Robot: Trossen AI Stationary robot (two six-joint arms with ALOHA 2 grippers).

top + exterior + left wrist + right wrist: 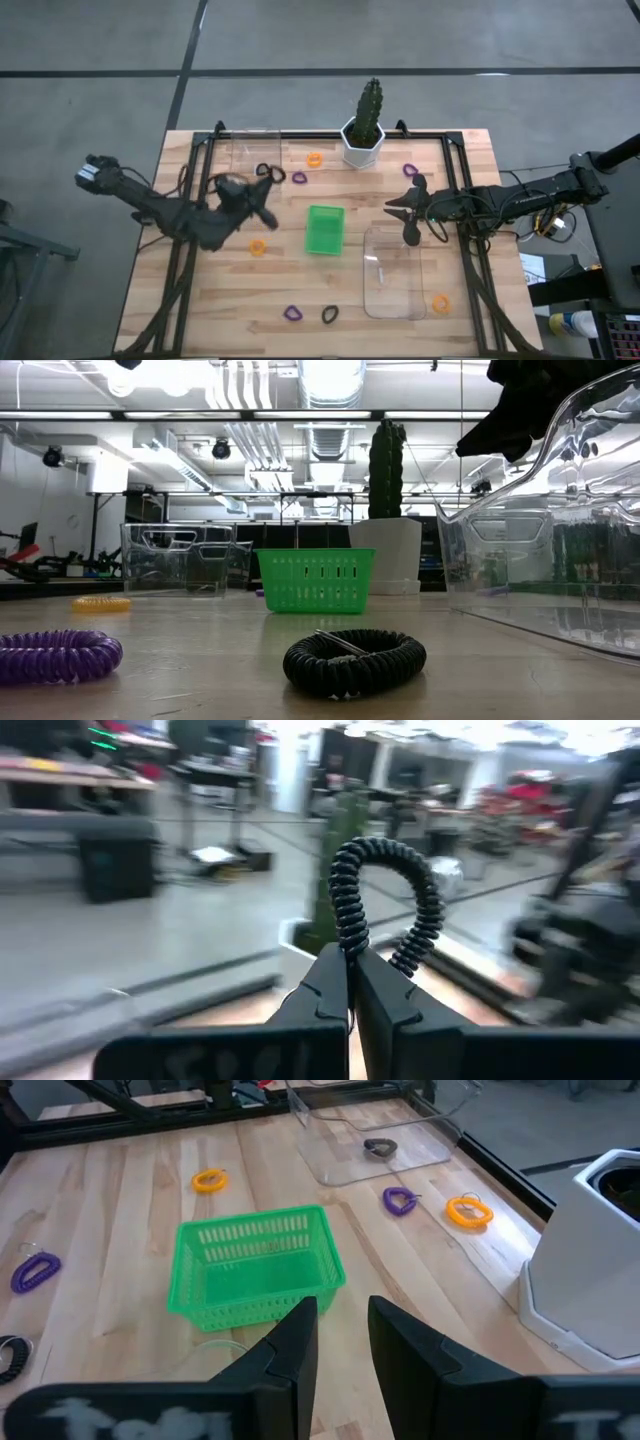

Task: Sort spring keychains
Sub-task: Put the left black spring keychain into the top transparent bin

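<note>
Pinched between the pressed-together fingers of the left claw (350, 1005): a black spring keychain (385, 900), coil arching up above the fingertips, lifted clear of the desk (200, 310). Seen from above, left claw (262, 212) between the far clear tray (252, 148) and an orange keychain (257, 247) lying on the wood just beside it. Right claw (343, 1342) slightly spread, holding nothing, hovering near the green basket (258, 1265); from above at (405, 212), over the far edge of the near clear tray (393, 272).

Scattered over the desk: a second black keychain (265, 170) at the far tray's edge, purple ones (299, 177) (410, 169) (292, 313), orange ones (315, 158) (441, 301), another black one (330, 313) near the front. Potted cactus (366, 125) at the far edge, well apart from either claw.

Pale wooden planks framed by black rails; grey floor around. At desk height, a workshop ceiling with ducts and strip lights behind.
</note>
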